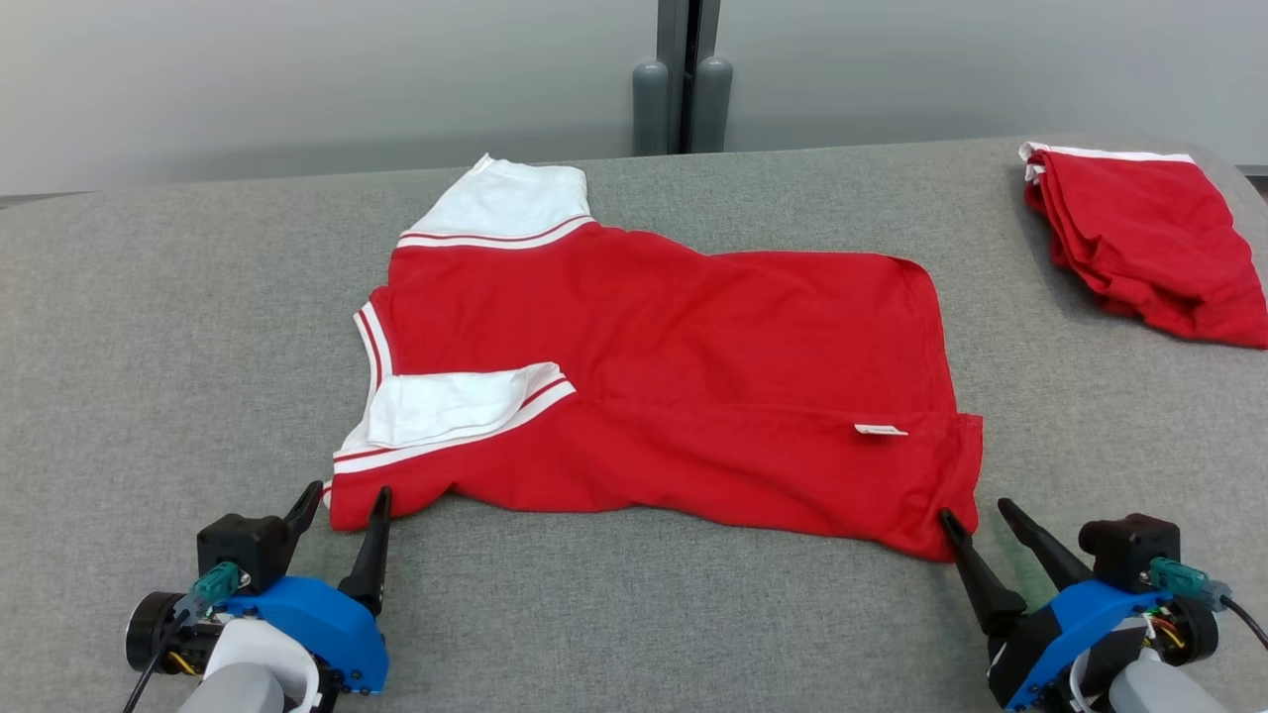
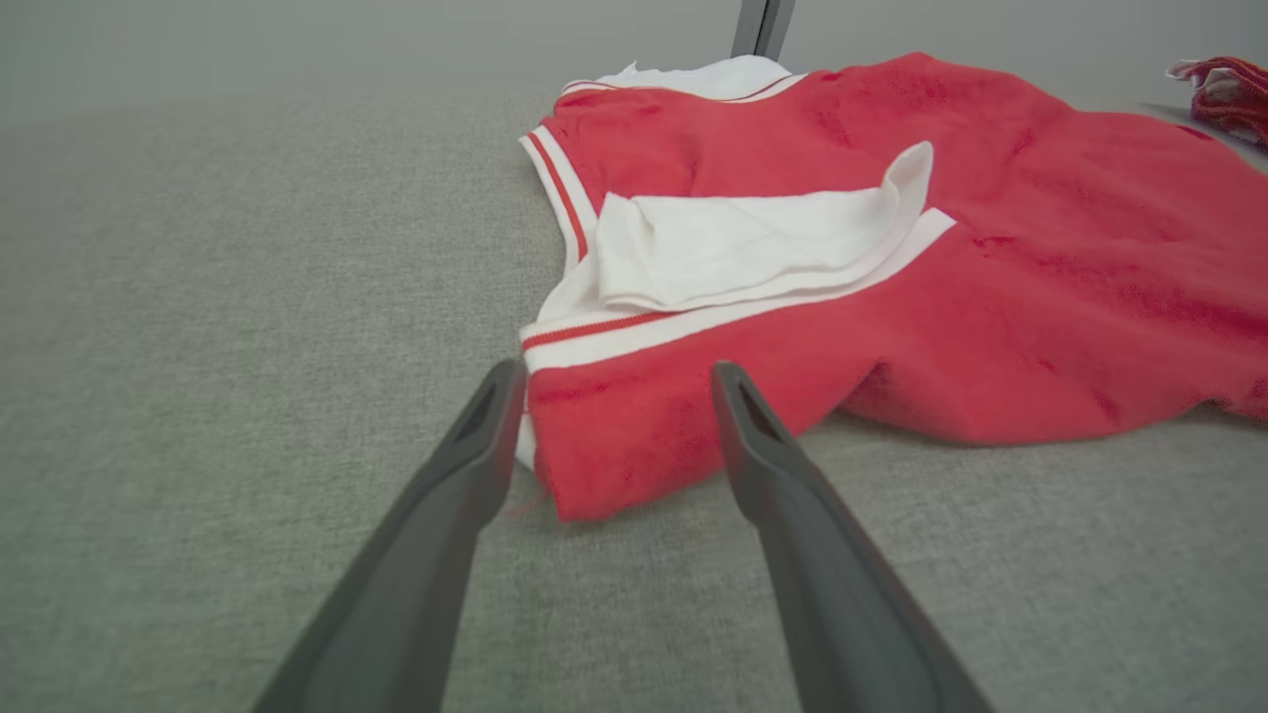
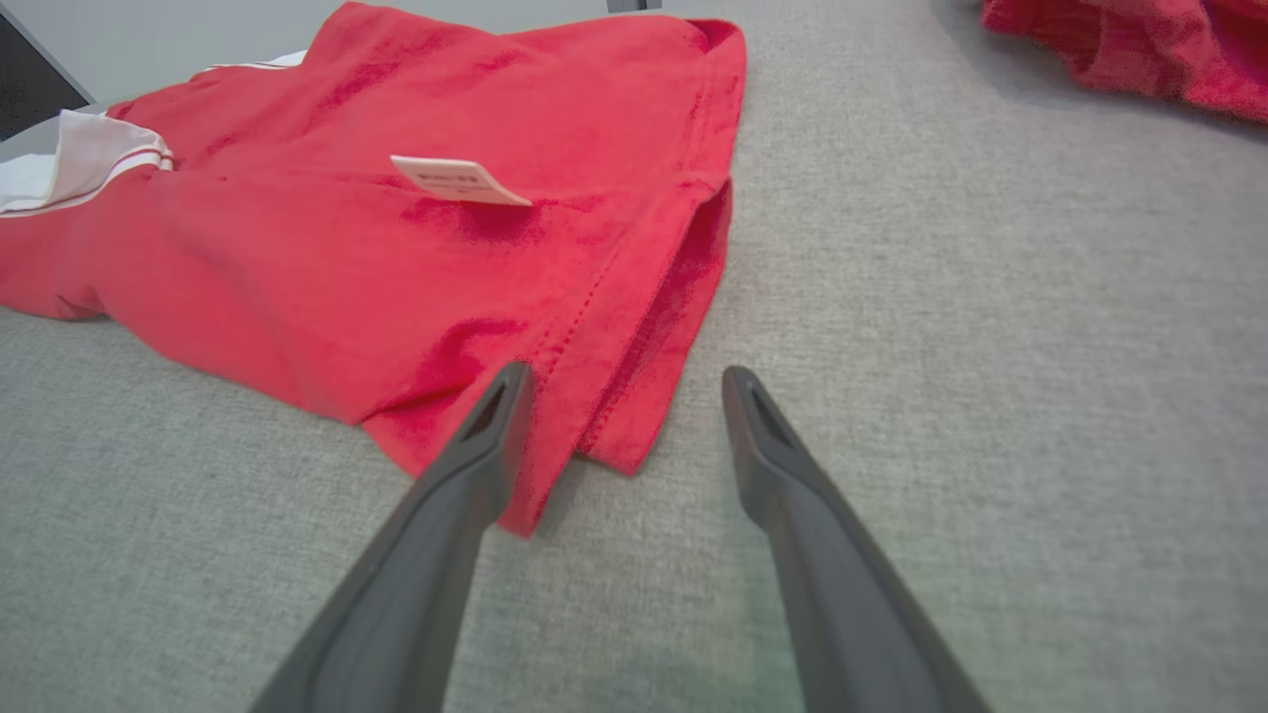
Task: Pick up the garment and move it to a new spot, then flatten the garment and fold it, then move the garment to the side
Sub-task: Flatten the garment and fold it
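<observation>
In the head view, a red garment (image 1: 654, 396) was seen spread across the middle of the grey bench (image 1: 149, 347). Its near strip appeared to be doubled over along its length. One white sleeve (image 1: 505, 198) lay flat at the far left, and a second sleeve (image 1: 446, 406) was turned back onto the red body. The left end effector (image 1: 349, 490) was set at the near left corner and the right end effector (image 1: 976, 510) at the near right corner. Both were spread wide and nothing was held. Another red garment (image 1: 1149, 248), bundled in folds, lay well apart at the far right.

In the left wrist view, the corner below the red-and-white striped band (image 2: 614, 332) lay between the two open fingers, flat on the bench and not pinched. The cloth looked like a soft matt knit with a slightly fuzzy surface.

In the right wrist view, the stitched hem corner (image 3: 604, 396) lay between the fingers, with the left finger just over its edge. A small white label (image 3: 461, 180) stuck up from the red cloth.

The garment was judged light, limp and not fragile, so it would be expected to sag and crease wherever it was left unsupported. The two near corners were judged the best holds, since doubled cloth and a stitched hem give the fingers some thickness. The bench covering looked felt-like and likely to grip, so the garment would best be lifted, not dragged.
</observation>
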Robot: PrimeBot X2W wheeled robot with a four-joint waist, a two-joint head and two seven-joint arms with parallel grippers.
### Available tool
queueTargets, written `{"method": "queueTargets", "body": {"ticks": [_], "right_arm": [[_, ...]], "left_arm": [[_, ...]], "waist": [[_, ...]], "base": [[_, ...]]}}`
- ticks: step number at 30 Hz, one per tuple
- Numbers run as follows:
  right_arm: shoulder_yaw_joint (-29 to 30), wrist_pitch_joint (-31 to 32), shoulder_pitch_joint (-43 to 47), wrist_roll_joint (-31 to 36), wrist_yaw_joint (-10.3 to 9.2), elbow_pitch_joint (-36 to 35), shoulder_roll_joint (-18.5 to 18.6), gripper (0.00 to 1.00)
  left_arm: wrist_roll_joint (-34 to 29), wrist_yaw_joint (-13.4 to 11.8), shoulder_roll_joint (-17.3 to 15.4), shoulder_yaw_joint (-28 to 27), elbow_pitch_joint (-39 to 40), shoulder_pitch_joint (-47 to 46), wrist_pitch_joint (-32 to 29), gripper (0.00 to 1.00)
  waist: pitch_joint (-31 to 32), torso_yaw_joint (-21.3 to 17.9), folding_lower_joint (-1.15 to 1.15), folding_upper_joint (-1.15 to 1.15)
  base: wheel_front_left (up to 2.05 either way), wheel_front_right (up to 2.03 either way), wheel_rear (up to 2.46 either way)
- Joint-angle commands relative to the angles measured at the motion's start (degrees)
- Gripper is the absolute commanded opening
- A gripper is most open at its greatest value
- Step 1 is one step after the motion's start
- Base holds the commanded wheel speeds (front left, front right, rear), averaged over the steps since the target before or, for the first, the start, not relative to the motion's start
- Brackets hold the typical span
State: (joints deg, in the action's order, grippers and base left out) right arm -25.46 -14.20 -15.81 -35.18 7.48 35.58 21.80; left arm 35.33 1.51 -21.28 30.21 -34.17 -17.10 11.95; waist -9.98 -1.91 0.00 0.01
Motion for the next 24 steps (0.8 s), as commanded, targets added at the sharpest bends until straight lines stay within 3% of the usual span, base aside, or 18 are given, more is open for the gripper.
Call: {"method": "queueTargets", "body": {"ticks": [1,13,14,15,16,17,18,24], "right_arm": [[0.38,0.41,-0.59,0.0,0.03,0.89,-0.98,1.0],[0.1,1.73,-3.48,0.26,0.03,6.05,-5.1,1.0],[-0.05,1.64,-3.65,0.06,0.03,6.22,-5.41,0.81],[-0.18,1.52,-3.8,-0.12,0.03,6.38,-5.64,0.35],[-0.33,1.39,-3.98,-0.4,0.03,6.5,-5.9,0.02],[-0.4,1.25,-4.2,-0.58,0.03,6.58,-6.09,0.0],[-0.37,0.99,-4.36,-0.86,0.03,6.59,-6.18,0.0],[0.95,-0.43,-3.69,-1.87,0.02,5.96,-4.97,0.0]], "left_arm": [[-0.13,-0.43,-0.32,-0.08,-0.72,-0.45,0.15,1.0],[1.04,1.93,1.71,0.35,-8.92,-4.46,0.37,1.0],[1.45,2.13,2.08,0.38,-9.62,-4.67,0.3,1.0],[1.66,2.35,2.46,0.27,-10.34,-4.87,0.36,0.75],[1.83,2.49,2.67,0.18,-10.97,-5.14,0.52,0.75],[1.95,2.55,2.81,0.11,-11.55,-5.39,0.62,0.23],[2.25,2.74,3.03,0.03,-12.15,-5.52,0.77,0.0],[3.28,3.76,3.45,-0.84,-13.49,-5.09,2.27,0.0]], "waist": [[-0.19,-0.14,0.0,-0.01],[-1.63,-0.61,0.0,-0.01],[-1.67,-0.59,0.0,-0.01],[-1.7,-0.57,0.0,-0.01],[-1.69,-0.55,0.0,-0.01],[-1.65,-0.52,0.0,-0.01],[-1.53,-0.46,0.0,-0.01],[0.68,0.04,0.0,-0.01]], "base": [[0.0,0.0,0.0],[0.0,0.0,0.0],[0.0,0.0,0.0],[0.0,0.0,0.0],[0.0,0.0,0.0],[0.0,0.0,0.0],[0.0,0.0,0.0],[0.0,0.0,0.0]]}}
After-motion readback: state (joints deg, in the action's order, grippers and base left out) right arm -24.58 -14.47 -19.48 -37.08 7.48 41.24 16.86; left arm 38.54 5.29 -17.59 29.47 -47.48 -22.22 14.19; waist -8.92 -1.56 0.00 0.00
